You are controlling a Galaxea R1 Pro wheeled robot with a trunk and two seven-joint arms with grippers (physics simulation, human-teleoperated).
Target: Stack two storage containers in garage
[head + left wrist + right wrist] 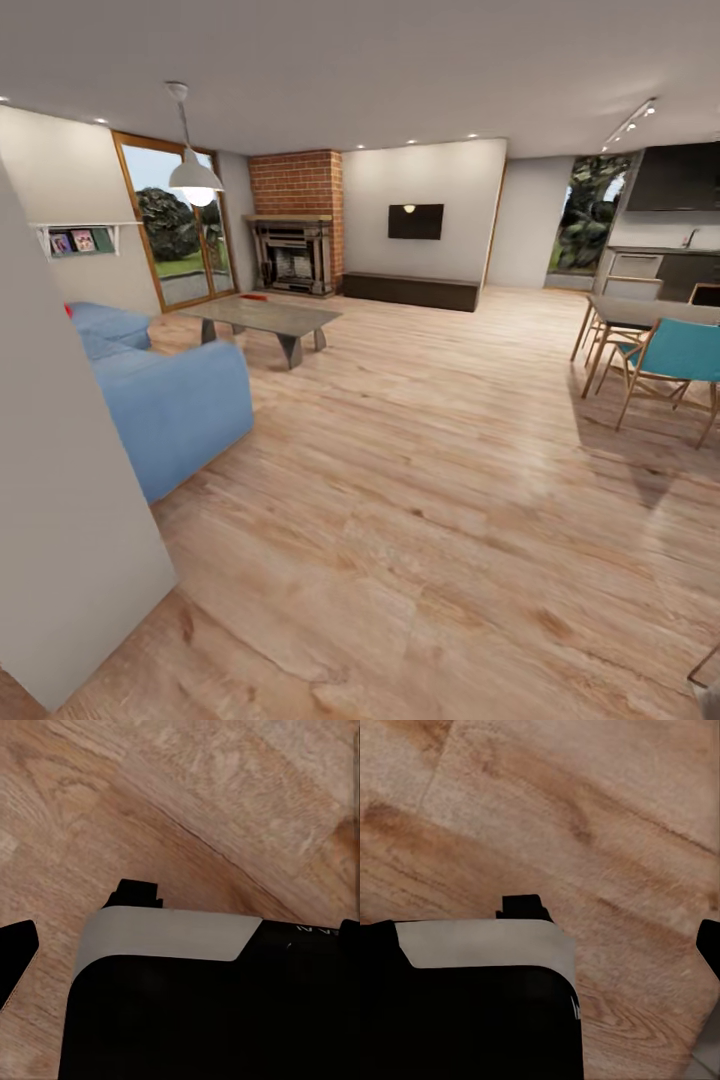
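Left gripper: jaw state cannot be determined; wood-plank floor [225,787] beneath | Right gripper: jaw state cannot be determined; same floor beneath | Storage container [256,296]: red patch on coffee table [265,318], far ahead by brick fireplace [297,222], living room.
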